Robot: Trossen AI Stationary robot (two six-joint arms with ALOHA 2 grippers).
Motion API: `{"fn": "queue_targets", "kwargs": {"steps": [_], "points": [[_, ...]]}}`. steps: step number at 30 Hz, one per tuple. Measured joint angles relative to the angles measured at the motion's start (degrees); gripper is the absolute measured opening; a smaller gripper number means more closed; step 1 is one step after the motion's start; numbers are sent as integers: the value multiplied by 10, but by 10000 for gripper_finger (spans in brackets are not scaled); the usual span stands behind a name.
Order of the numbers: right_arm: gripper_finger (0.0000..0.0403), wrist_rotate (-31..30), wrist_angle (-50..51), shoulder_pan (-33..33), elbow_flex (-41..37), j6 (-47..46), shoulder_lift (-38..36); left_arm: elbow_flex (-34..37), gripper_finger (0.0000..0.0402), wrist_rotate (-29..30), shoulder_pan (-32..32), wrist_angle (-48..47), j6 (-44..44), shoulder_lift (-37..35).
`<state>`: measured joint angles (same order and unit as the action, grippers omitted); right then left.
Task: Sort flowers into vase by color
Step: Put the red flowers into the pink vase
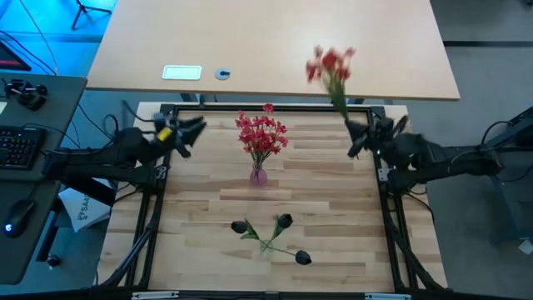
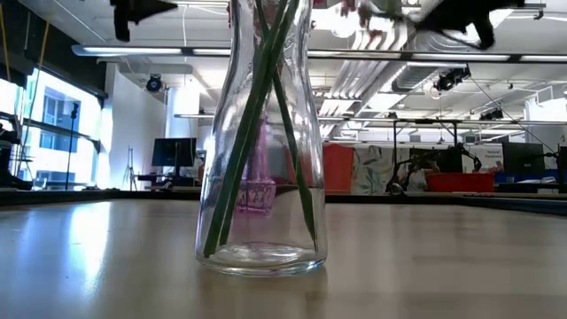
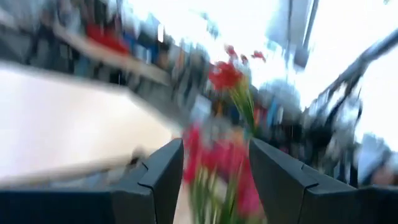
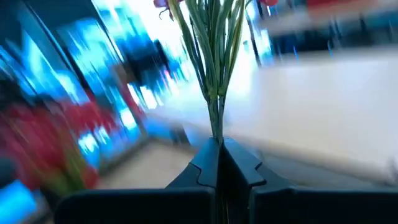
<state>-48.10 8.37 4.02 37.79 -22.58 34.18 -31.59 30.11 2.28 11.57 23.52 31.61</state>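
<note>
A small pink vase (image 1: 258, 175) at the table's middle holds two bunches of red blossoms (image 1: 261, 133). My right gripper (image 1: 356, 133), at the far right, is shut on a third red bunch (image 1: 331, 65), raised well above the table. Three dark blooms (image 1: 285, 221) on green stalks spread out from one point nearer the front. The low view shows a clear glass vase (image 2: 261, 133) with green stalks standing in it. My left gripper (image 1: 195, 132) is open and empty at the far left, level with the red flowers (image 3: 217, 155) in the pink vase. My right gripper pinches the red bunch's green stalks near their lower end (image 4: 216, 127) between its two shut fingers. The stalks run on straight out beyond the fingertips. The bunch is lifted clear of the table, its blossoms (image 1: 331, 65) slanting toward the far edge.
A dark metal frame (image 1: 158, 200) borders the wooden work surface. A light desk (image 1: 275, 42) with a white card and a small round thing lies beyond the far edge. A keyboard and mouse (image 1: 17, 146) sit off to the left.
</note>
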Motion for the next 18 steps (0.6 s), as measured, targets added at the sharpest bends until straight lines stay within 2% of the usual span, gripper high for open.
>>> {"fn": "queue_targets", "kwargs": {"steps": [3, 5, 12, 15, 18], "points": [[0, 64, -199, -34, 1, 116, 23, -7, 169, 21, 0, 112, -60, 17], [0, 123, -287, -49, 1, 134, 42, -37, 169, 20, 0, 123, -91, 37], [0, 290, -417, -55, 1, 52, 154, -182, 185, -66, 0, -11, -139, 153], [0, 312, -494, -38, 12, 44, 225, -234, 203, -101, 0, -71, -162, 204], [0, 330, -520, -18, 62, 62, 297, -272, 223, -122, 0, -90, -165, 243]]}}
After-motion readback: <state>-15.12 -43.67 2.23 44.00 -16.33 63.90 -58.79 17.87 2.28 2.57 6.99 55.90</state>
